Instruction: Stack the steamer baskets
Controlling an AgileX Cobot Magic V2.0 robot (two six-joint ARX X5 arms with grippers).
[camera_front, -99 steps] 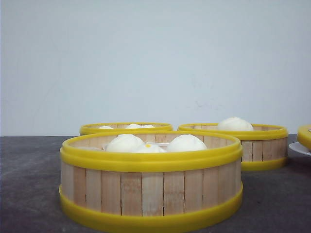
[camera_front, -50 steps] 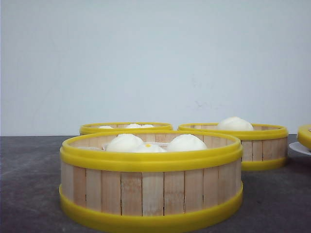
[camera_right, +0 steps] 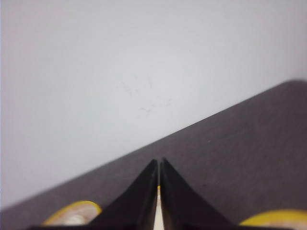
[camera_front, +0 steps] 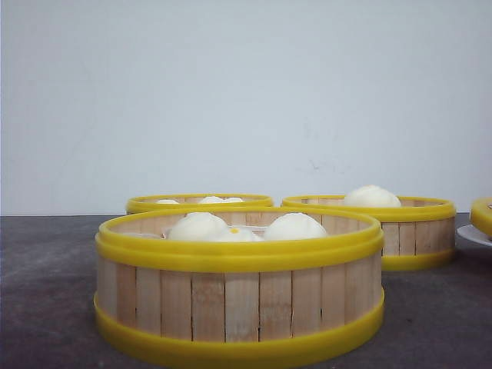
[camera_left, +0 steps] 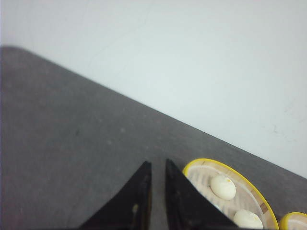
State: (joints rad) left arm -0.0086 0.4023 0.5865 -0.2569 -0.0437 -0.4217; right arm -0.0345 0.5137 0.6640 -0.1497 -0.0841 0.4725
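Across the last second nothing in the front view has moved: the baskets sit exactly where they were, so stacking has not begun. The nearest basket (camera_front: 238, 284) fills the lower middle of the table (camera_front: 46, 292), holding white buns (camera_front: 231, 227); a second basket (camera_front: 199, 202) peeks over its rim at 12 o'clock, touching or just behind it, hard to tell which, and a third basket (camera_front: 384, 231) stands at about 2 o'clock, apart from the near one. At 3 o'clock, a yellow rim (camera_front: 483, 215) and a bit of white plate (camera_front: 470, 234) are cut by the frame edge. No arm shows in the front view; only the wrist cameras reveal them. The left gripper (camera_left: 157, 165) hangs above bare table, its black fingers drawn nearly together with a thin slit between, holding nothing, and past it lies a basket with buns (camera_left: 230, 196) seen from above. The right gripper (camera_right: 159, 162) has its fingers pressed almost to touching, empty too, with yellow rims (camera_right: 72, 213) blurred at the edge of its picture. Both arms look parked high, so the likely next step is an approach to one basket.
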